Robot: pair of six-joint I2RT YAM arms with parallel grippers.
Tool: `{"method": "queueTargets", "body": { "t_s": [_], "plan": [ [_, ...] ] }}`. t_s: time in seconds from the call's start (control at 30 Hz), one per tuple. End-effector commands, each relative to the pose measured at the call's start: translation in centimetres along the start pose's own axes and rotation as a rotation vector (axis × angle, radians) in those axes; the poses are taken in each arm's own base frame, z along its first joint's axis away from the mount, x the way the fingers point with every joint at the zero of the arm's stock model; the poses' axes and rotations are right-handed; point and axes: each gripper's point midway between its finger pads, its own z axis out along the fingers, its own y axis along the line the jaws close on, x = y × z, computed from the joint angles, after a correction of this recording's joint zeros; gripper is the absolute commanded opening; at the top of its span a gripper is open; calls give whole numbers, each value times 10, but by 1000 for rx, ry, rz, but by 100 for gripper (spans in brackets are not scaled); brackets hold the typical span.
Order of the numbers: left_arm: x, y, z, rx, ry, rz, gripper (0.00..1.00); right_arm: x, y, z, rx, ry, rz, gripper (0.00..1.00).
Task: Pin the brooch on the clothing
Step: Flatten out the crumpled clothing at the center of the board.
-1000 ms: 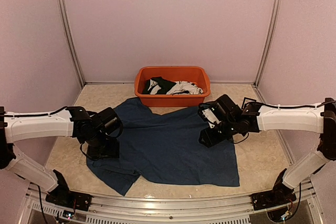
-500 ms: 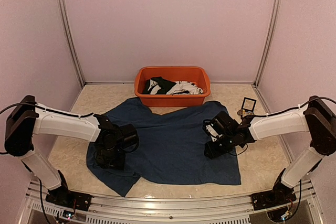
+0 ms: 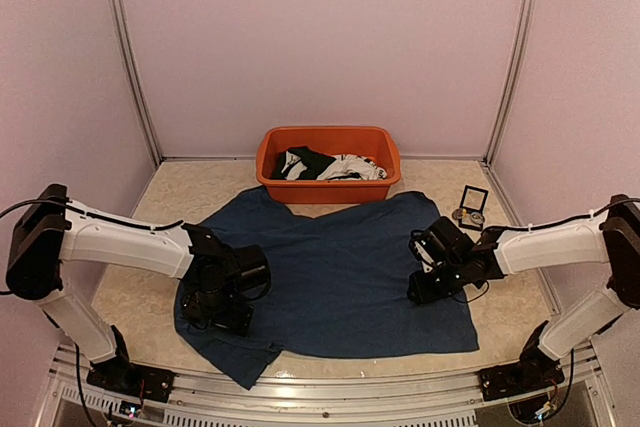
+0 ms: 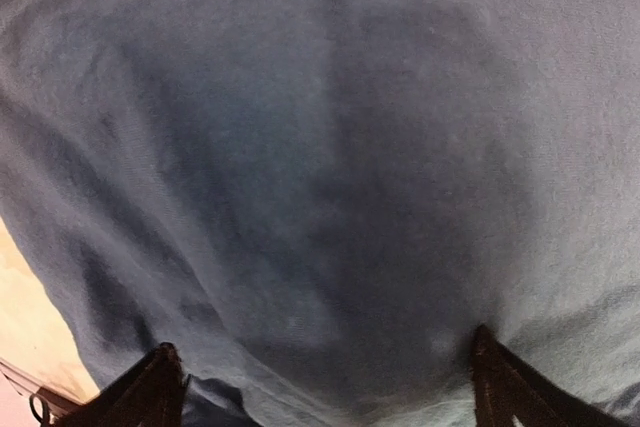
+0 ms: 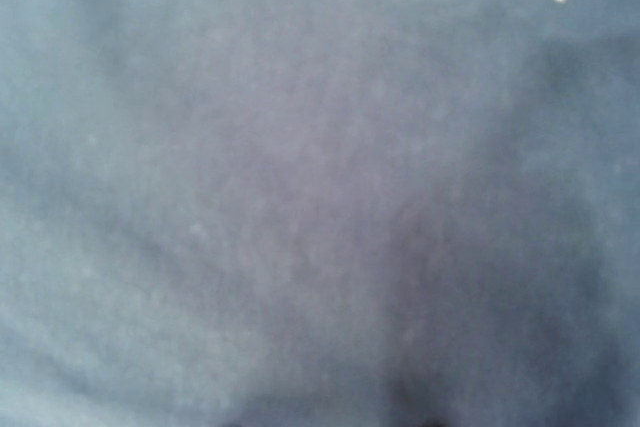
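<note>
Both arms are down on the shirt, which lies spread flat on the table between and beneath the two tools.

The left gripper is released. Its fingers stand wide apart in the wrist view, with navy cloth filling everything ahead of and below them and nothing pinched between. A strip of bare table shows off to its left.

The right gripper sits low on the cloth too, near the shirt's edge on its outer side. Its own camera gives only blurred blue fabric with no fingers showing, so I cannot tell whether it is clenched or released.

How far along are we? Early, by my read. No brooch shows on the shirt, and neither tool can be seen carrying one. Beyond the right gripper and out to its right, off the cloth, a little black frame stands with some round bits just beside it. Those may be the brooch, but they are too small to call.

Further ahead of both tools is the orange tub with black and white garments inside.

The shirt is laid out. Fetching the brooch and pinning it are still to come.
</note>
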Motion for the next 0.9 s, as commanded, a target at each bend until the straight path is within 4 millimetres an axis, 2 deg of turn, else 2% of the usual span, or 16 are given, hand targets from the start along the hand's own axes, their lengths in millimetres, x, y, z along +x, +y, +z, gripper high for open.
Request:
{"method": "queueTargets", "body": {
  "t_s": [0.0,0.17,0.27,0.33,0.47,0.6,0.67,0.73,0.8,0.87],
  "plan": [
    [21,1,4,-5,61,65,99,49,-38,-10,135,154,21,42],
    [29,0,2,-5,68,83,99,39,-35,-19,133,130,24,42],
    [17,13,-10,-74,8,41,99,31,-30,-24,117,119,13,42],
    [2,16,-30,-74,-70,11,99,20,-20,-33,74,93,-12,43],
    [-26,11,-93,64,-224,39,99,-10,-5,-63,67,57,-124,50],
    [-33,4,-130,194,-236,184,99,-38,9,-88,63,47,-284,61],
    [-30,0,-142,215,-214,289,99,-43,12,-91,73,74,-366,65],
    [-28,-1,-142,189,-179,389,99,-45,17,-91,67,90,-420,67],
    [-31,1,-134,138,-157,455,99,-47,34,-90,-8,90,-487,67],
    [-33,-5,-120,133,-122,505,99,-45,41,-85,-40,103,-521,68]
  ]
}}
